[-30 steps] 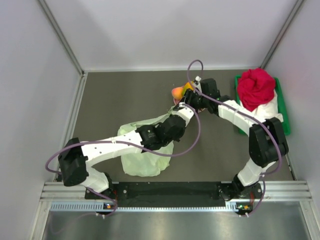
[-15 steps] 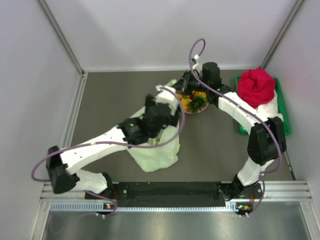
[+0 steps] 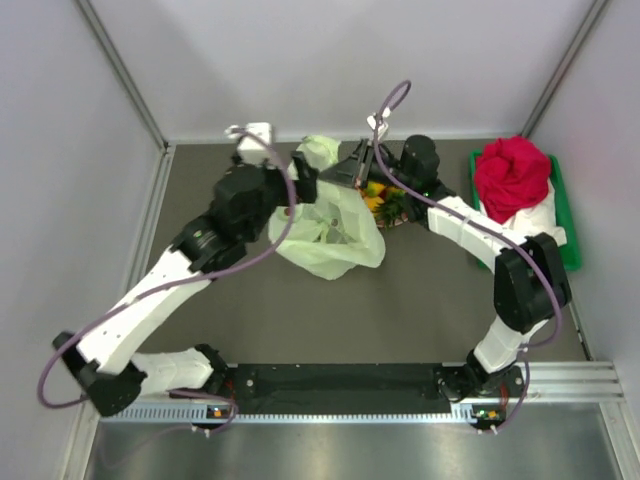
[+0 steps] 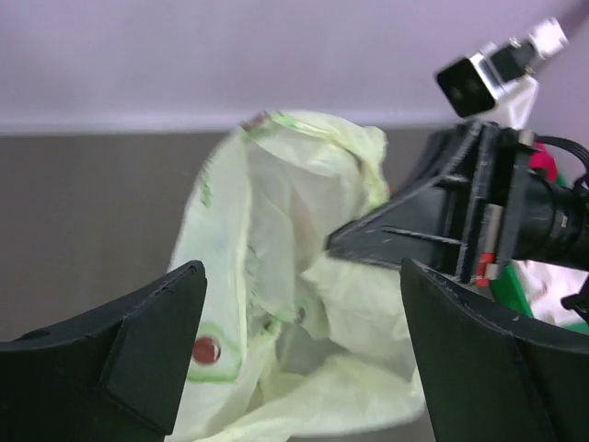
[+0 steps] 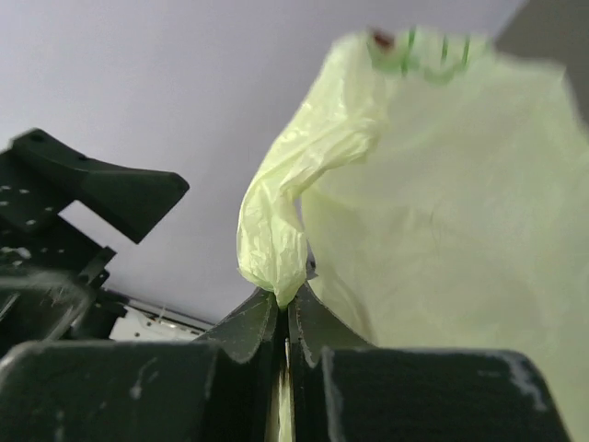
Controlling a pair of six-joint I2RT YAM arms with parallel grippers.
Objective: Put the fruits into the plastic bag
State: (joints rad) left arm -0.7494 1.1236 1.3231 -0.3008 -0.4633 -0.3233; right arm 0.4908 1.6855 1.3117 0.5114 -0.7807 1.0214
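Beside the plastic bag, your right gripper pinches its twisted fold. Your left gripper gapes wide, facing it.

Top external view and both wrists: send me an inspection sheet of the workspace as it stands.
Surface: dark grey table, no spills seen.
Job's things: plastic bag bunched up, held by one twisted handle; fruits beside it, mostly hidden, none seen inside.
Clutter: red cloth bundle on green tray.
Grippers: right gripper jaws pinched on the bag handle; left gripper jaws wide apart, holding nothing, facing the bag.
Cables: a purple cable loops off each arm; no snag seen.
Surroundings: pale walls on three sides; metal rail at the near edge.
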